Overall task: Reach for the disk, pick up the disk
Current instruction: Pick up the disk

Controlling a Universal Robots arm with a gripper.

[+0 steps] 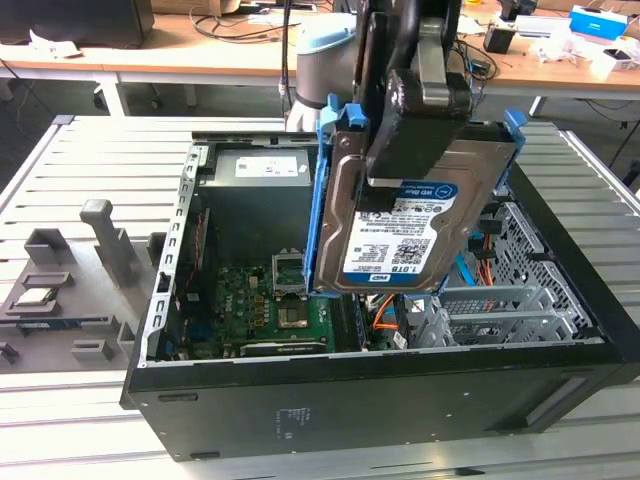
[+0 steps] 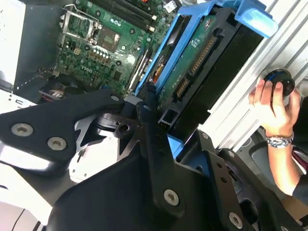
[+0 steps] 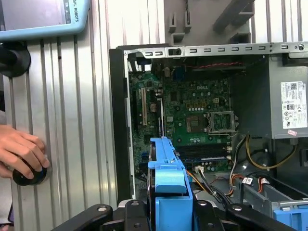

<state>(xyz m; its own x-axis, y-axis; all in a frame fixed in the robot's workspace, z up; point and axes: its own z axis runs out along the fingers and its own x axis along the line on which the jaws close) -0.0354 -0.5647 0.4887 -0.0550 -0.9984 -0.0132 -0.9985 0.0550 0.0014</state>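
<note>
Jaws clamped on the disk (image 1: 415, 215), gripper (image 1: 412, 175) coming down from above in the exterior view; the drive hangs lifted over the open computer case (image 1: 400, 410), tilted, label side facing the camera, blue rail frame along both long edges. In the first wrist view the disk (image 3: 169, 190) sits edge-on between the black gripper linkages, blue rail end nearest the lens. In the second wrist view the disk (image 2: 192, 57) shows its green circuit-board underside, blue frame around it, black finger (image 2: 147, 103) pressed on its edge.

Below it, green motherboard (image 1: 270, 300) with empty CPU socket (image 3: 221, 121) lies in the case floor; silver drive cage (image 1: 520, 300) with orange cables to the exterior view's right. Power supply (image 3: 288, 103) is against one case wall.

Case lies on its side on a slatted metal tabletop (image 1: 80, 160). Grey fixture blocks (image 1: 105, 245) stand on the exterior view's left.

A person's hand (image 3: 19, 151) rests on a black knob (image 3: 29, 176) beside the case; the hand (image 2: 272, 108) wears a wristwatch in the second wrist view. Cluttered desks (image 1: 200, 40) at the back.
</note>
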